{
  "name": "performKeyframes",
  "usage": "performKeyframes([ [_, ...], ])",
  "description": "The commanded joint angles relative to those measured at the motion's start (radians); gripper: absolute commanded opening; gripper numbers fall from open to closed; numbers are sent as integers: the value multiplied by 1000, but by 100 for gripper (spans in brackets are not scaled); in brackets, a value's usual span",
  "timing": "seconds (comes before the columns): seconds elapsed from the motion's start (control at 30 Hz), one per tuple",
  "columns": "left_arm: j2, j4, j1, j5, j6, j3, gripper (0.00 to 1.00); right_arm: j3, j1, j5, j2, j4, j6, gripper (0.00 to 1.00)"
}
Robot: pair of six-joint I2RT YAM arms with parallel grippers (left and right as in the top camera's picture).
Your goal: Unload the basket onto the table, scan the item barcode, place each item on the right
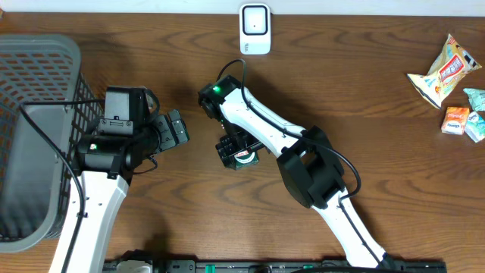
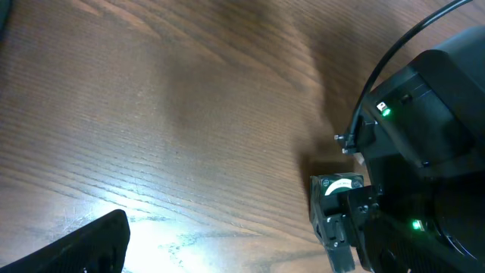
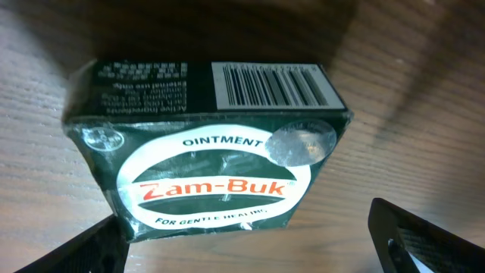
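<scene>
Overhead: the Zam-Buk ointment box (image 1: 245,158) lies near the table's (image 1: 364,83) middle, under the right gripper (image 1: 233,152). The barcode scanner (image 1: 255,29) stands at the far edge. The left gripper (image 1: 180,129) is spread and empty.

Left wrist: the box (image 2: 337,186) rests beside the right arm.

Right wrist: the jaws are wide, with the box (image 3: 220,152) released between the fingers (image 3: 424,243) and its barcode (image 3: 273,85) on the far face.

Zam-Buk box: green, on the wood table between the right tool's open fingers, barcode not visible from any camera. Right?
No. The barcode is visible: the right wrist view shows it on a side face of the green Zam-Buk box. The rest holds: box on the wood table, between the open fingers of the right tool.
</scene>
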Motion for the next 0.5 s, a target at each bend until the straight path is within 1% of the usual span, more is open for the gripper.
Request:
performKeyframes([
  [0.0,2,-3,6,-13,3,9,97,-4,0,58,-65,3,31,96],
  [0.1,2,-2,6,-13,3,9,98,-4,0,91,-98,1,29,98],
  [0.2,2,-2,6,-13,3,9,98,-4,-2,113,-132,-5,-5,99],
  [0.33,2,-3,6,-13,3,9,98,-4,-11,113,-161,-21,-34,99],
  [0.47,2,-3,6,-13,3,9,98,-4,-15,101,-170,-62,-33,99],
])
